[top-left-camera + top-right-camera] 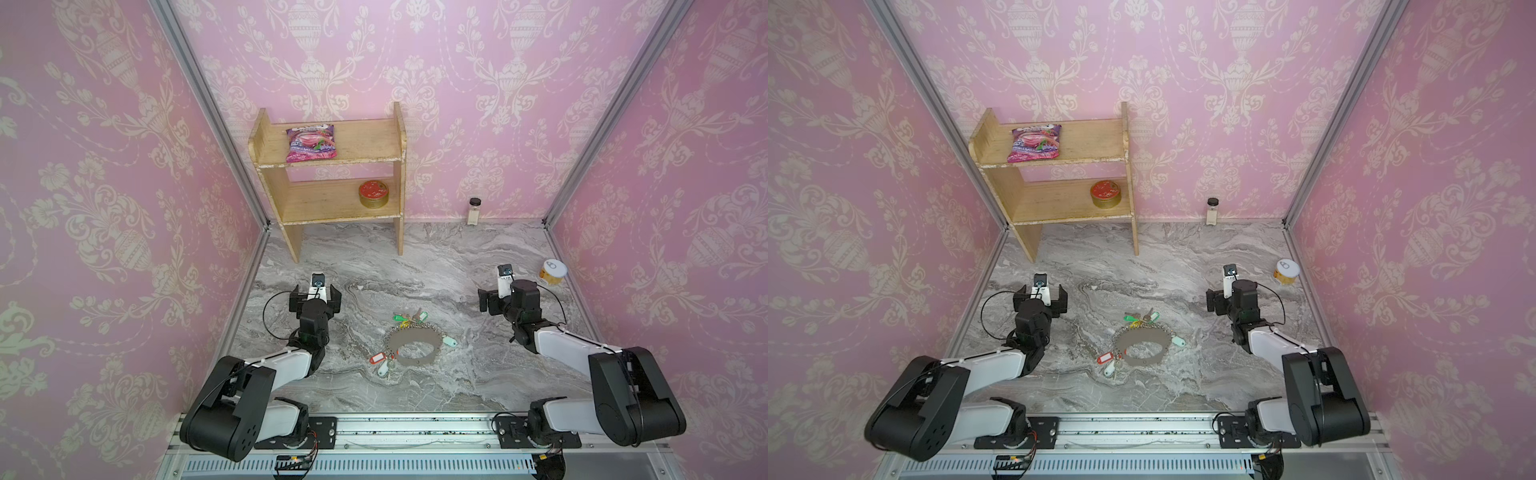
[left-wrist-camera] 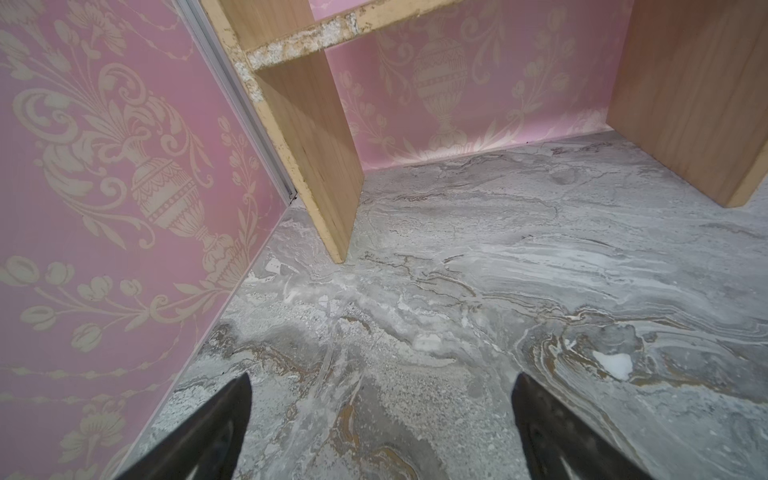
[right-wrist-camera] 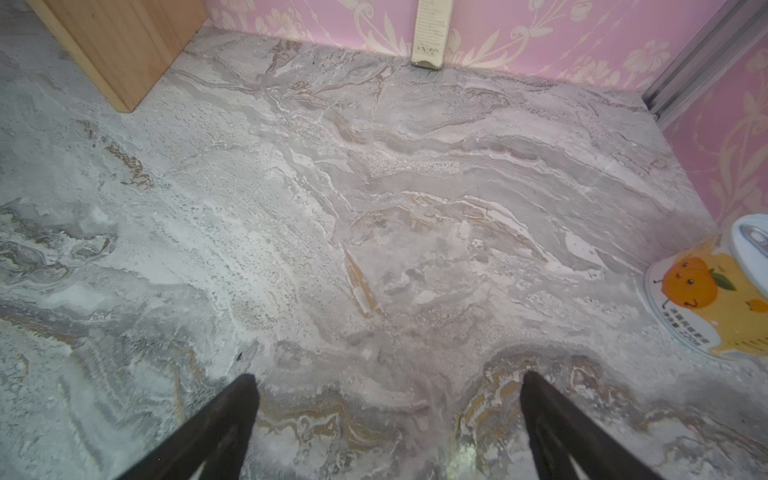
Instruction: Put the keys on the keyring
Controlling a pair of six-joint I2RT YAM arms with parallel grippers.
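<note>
**Surface** (image 1: pixel 457 395): a grey marbled slab that carries every item not on the shelf. Its pattern gives poor contrast against grey metal, so a descent aimed at the silver parts could, in my judgement, land off target.

**Shelf** (image 1: pixel 400 187): wooden, two tiers, against the back wall. The left wrist view shows one of its legs ahead of that arm, and a forward swing could strike it.

**Left pincer** (image 2: pixel 380 386): released, jaws wide with nothing between them. It is over bare surface, well apart from the keyring to its right.

**Right pincer** (image 3: pixel 388 378): likewise released and empty, on the opposite side. An orange-labelled can (image 1: pixel 552 272) stands near it, and a sideways sweep could topple the can.

**Keyring** (image 1: pixel 411 336): lies flat between the two arms, its rim lined with small loops and coloured tags. It lies loose, so a push on one edge is likely to slide or spin it.

**Keys** (image 1: pixel 409 320): the bunch lies at the keyring's far rim, touching it or just beside it.
- Whether the bunch is hooked on a loop is too small to tell. If it is not, the task is incomplete.
- Another pale tag (image 1: pixel 449 341) sits at the right rim, and other tags crowd close. A clench here could gather the wrong bunch or snag a neighbour
</note>
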